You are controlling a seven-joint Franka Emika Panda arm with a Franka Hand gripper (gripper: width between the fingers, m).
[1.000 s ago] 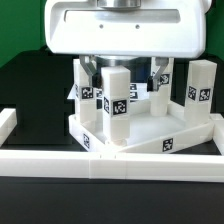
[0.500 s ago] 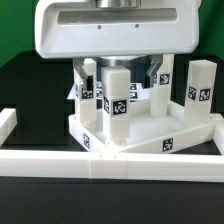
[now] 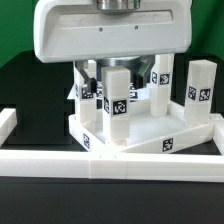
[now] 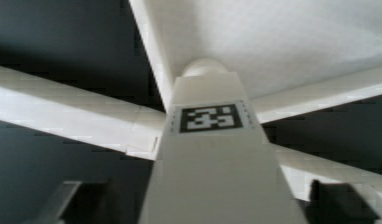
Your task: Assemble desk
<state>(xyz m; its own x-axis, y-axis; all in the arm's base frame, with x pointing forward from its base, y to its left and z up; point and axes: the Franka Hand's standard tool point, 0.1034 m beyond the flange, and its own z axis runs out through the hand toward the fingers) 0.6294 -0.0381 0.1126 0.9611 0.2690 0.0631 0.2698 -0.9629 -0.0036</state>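
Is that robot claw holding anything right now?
No: the gripper sits low over the upright desk legs, but its fingers are open.

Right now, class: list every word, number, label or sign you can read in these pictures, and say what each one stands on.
Words, numbers, brands: none readable in either view.
Black-and-white square marker tags only, no letters:
on the near leg, also seen in the wrist view;
on the other legs;
on the desk top's rim.
Their patterns are too small to decode.

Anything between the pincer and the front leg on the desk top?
Nothing visible. In the wrist view the leg rises between the two fingers, no other part intervening. The desk top sits below.
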